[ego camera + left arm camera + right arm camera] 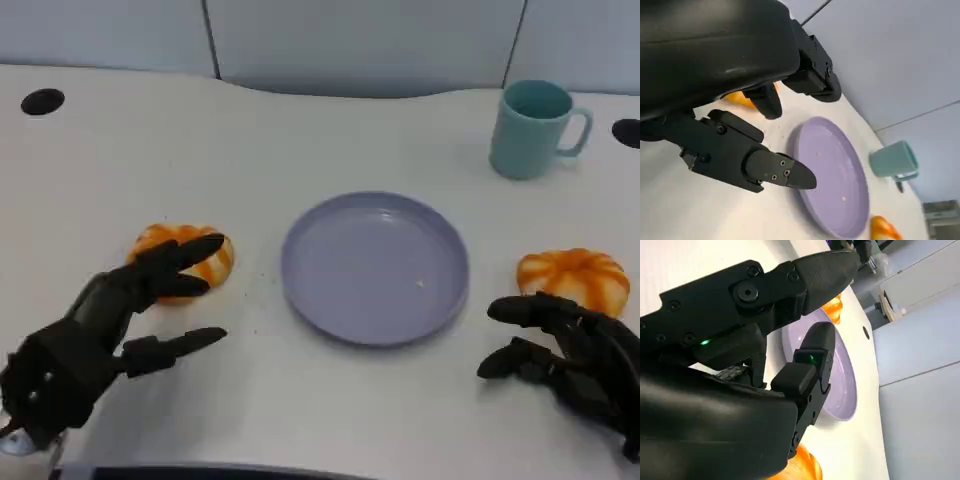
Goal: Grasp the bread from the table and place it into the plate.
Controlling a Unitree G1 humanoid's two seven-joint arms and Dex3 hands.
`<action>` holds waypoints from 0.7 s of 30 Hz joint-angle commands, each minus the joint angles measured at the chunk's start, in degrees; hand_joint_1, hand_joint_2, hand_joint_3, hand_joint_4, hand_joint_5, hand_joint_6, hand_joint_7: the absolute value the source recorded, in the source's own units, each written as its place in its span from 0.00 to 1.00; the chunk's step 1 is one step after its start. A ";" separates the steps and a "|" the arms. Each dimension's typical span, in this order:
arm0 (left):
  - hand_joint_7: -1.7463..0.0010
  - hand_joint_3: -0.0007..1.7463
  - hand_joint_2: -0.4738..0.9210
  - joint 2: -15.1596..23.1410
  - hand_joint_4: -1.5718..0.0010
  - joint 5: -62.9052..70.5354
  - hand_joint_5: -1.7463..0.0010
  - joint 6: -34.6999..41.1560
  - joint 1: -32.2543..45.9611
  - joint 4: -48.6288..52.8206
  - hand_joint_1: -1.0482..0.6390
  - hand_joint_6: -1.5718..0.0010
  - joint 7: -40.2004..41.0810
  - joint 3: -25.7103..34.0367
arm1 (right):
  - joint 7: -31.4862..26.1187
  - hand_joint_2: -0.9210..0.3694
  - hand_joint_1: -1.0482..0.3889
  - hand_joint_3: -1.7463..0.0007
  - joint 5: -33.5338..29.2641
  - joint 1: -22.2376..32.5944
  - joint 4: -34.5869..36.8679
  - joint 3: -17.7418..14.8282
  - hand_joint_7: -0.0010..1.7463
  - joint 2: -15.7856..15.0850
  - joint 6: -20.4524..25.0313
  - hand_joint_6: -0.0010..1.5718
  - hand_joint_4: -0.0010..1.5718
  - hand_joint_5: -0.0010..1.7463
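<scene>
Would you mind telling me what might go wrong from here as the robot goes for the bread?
The left hand is open with fingers over the left bread; closing off-centre may push it away. The plate lies close by, so a nudged bread could bump its rim. The right hand sits beside the right bread and might knock it.

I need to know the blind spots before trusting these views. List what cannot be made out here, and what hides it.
- Left bread: the left hand has fingers across its near side in the head view, so contact cannot be told; the hand's shell hides most of it in the left wrist view.
- Right bread: its near edge is hidden behind the right hand in the head view.
- Plate: partly blocked by fingers in the right wrist view.
- Mug: its inside bottom is not visible.
</scene>
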 commanded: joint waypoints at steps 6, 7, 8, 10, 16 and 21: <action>1.00 0.03 1.00 8.23 1.00 15.30 0.69 -0.23 -4.79 -2.31 0.25 0.87 9.80 -5.61 | -0.81 0.00 0.45 0.96 -0.24 1.60 0.14 0.25 0.34 -0.06 1.10 0.50 0.40 0.64; 1.00 0.04 1.00 8.69 1.00 16.58 0.71 0.42 -5.11 -2.71 0.24 0.87 10.47 -6.17 | -0.91 0.00 0.46 0.96 -0.26 1.69 -0.10 0.31 0.34 -0.06 1.27 0.50 0.40 0.64; 1.00 0.03 1.00 9.12 1.00 17.94 0.73 0.79 -5.47 -2.94 0.22 0.88 11.32 -6.69 | -0.96 0.00 0.46 0.96 -0.20 1.71 -0.21 0.30 0.34 -0.04 1.49 0.50 0.39 0.63; 1.00 0.03 0.99 9.60 1.00 19.35 0.74 1.15 -5.83 -3.16 0.21 0.88 12.51 -7.39 | -1.07 0.00 0.46 0.96 -0.17 1.75 -0.37 0.29 0.34 -0.01 1.79 0.50 0.39 0.63; 0.99 0.01 0.99 12.43 1.00 33.72 0.79 8.21 -8.55 -6.34 0.18 0.87 20.46 -12.79 | -0.81 0.00 0.46 0.95 -0.45 1.43 0.78 0.33 0.34 -0.05 0.47 0.50 0.39 0.63; 0.99 0.00 0.97 12.81 0.99 42.35 0.78 15.69 -11.49 -6.04 0.20 0.84 23.38 -17.63 | -1.43 0.00 0.46 0.96 -0.57 1.25 1.06 0.45 0.34 0.00 0.51 0.50 0.40 0.63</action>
